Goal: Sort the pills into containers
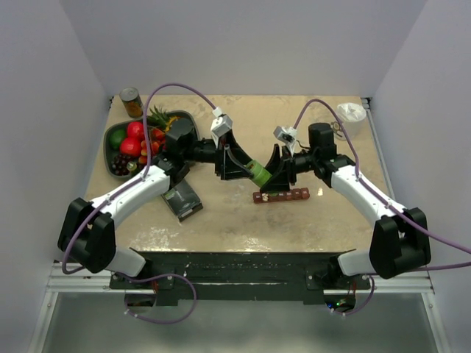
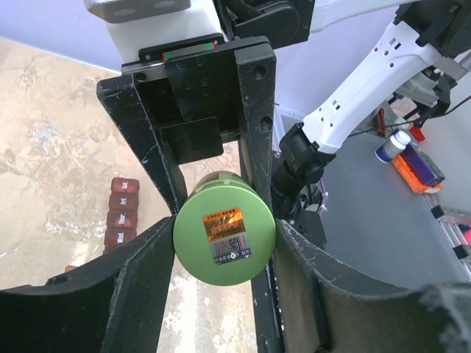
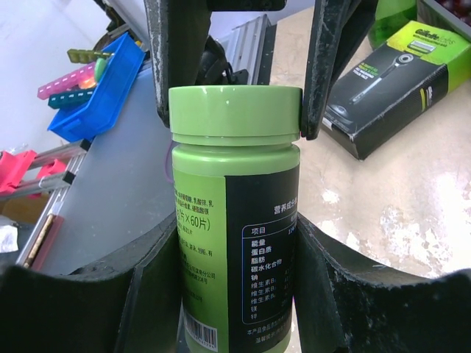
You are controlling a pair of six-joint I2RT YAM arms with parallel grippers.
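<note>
A green pill bottle [image 1: 258,173] hangs lying on its side above the table, between my two grippers. My left gripper [image 1: 239,165] is opening around its lid [image 2: 224,235], whose stickered top faces the left wrist camera. My right gripper [image 1: 274,176] is shut on the labelled body [image 3: 235,250] from the other side. The left gripper's fingers [image 3: 318,88] are loosening from the lid rim [image 3: 235,110] in the right wrist view. The containers [image 1: 281,195], a dark red-brown strip of small compartments, lie on the table just below the bottle and show again as the containers [image 2: 121,213] in the left wrist view. A few pale pills are visible in the strip.
A dark fruit tray [image 1: 110,147] holds fruit at the back left, with a tin can [image 1: 132,102] behind it. A black razor box [image 1: 182,201] lies left of centre, seen too as the box [image 3: 401,81]. A white crumpled object [image 1: 351,112] sits at the back right.
</note>
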